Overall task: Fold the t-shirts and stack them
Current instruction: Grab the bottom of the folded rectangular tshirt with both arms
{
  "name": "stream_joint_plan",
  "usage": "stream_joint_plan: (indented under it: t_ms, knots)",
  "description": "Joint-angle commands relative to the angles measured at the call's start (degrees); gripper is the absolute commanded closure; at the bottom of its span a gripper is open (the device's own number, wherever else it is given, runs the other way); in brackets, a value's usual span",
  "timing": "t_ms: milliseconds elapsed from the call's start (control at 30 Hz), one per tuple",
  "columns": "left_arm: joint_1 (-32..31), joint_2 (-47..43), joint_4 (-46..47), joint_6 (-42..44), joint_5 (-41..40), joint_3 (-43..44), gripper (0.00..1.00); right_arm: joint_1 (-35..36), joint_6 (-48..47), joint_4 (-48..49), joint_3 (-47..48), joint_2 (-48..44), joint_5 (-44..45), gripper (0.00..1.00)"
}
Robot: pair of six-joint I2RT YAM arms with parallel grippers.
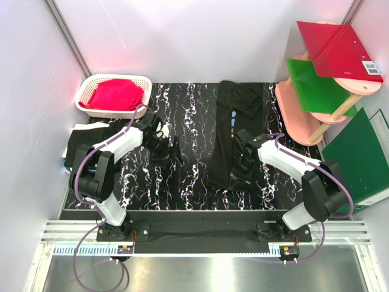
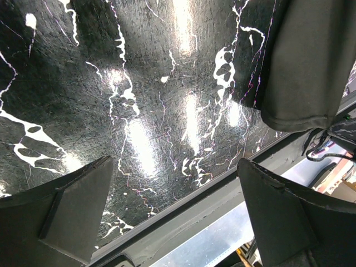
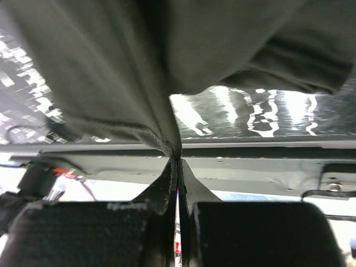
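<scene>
A black t-shirt (image 1: 226,131), folded into a long strip, lies on the marbled black mat right of centre. My right gripper (image 1: 238,172) is at its near end. In the right wrist view the jaws (image 3: 178,162) are pressed together on the hem of this t-shirt (image 3: 139,67), which bunches up from the tips. My left gripper (image 1: 167,149) hangs over bare mat left of the strip, jaws wide apart with nothing between them (image 2: 175,163). The strip's edge (image 2: 306,61) shows at the upper right of the left wrist view. A second black t-shirt (image 1: 85,143) lies folded on a stack at the mat's left edge.
A white basket (image 1: 143,85) holding red cloth stands at the back left. A pink tiered stand (image 1: 298,118) with red and green boards, and a dark green folder (image 1: 358,155), crowd the right side. White walls close in on three sides.
</scene>
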Motion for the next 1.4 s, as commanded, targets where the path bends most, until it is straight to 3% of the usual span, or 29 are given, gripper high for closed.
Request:
stream_joint_plan:
  t_ms: [0, 367, 667, 700, 767, 800, 900, 933, 1100, 1367]
  knots:
    - [0.3, 0.5, 1.5, 0.7, 1.6, 2.1, 0.01, 0.4, 0.7, -2.3, -1.2, 1.4, 2.8, 1.00]
    - [0.3, 0.7, 1.5, 0.4, 2.0, 2.2, 0.01, 0.2, 0.4, -3.9, 2.1, 0.7, 10.5, 1.00]
    - [0.3, 1.0, 1.0, 0.8, 3.0, 3.1, 0.01, -0.1, -1.9, 0.6, 2.0, 11.0, 18.7, 1.00]
    - [0.3, 1.0, 0.9, 0.8, 3.0, 3.1, 0.01, -0.2, -2.5, 0.5, 2.7, 11.2, 19.4, 0.94]
    - [0.3, 0.9, 0.5, 1.0, 3.0, 3.3, 0.01, 0.0, -2.9, -0.5, 5.1, 9.5, 20.1, 0.69]
    - [0.3, 0.9, 0.3, 1.1, 3.1, 3.4, 0.01, -0.1, -2.9, -0.8, 5.8, 8.1, 20.4, 0.42]
    - [0.3, 0.8, 0.1, 1.2, 3.0, 3.4, 0.01, -0.1, -2.5, -2.1, 8.7, 0.3, 22.9, 0.08]
    - [0.3, 1.0, 0.0, 1.1, 3.0, 3.3, 0.01, -0.1, -2.1, -2.1, 9.5, -3.6, 23.9, 0.03]
    - [0.2, 1.6, -0.2, 0.8, 3.5, 3.9, 0.01, -1.2, -6.4, -0.8, 16.5, -5.2, 31.0, 0.00]
    - [0.2, 2.6, -3.3, 1.6, 3.0, 7.5, 0.01, -5.4, -18.9, 6.2, 35.3, 22.9, 30.9, 0.04]
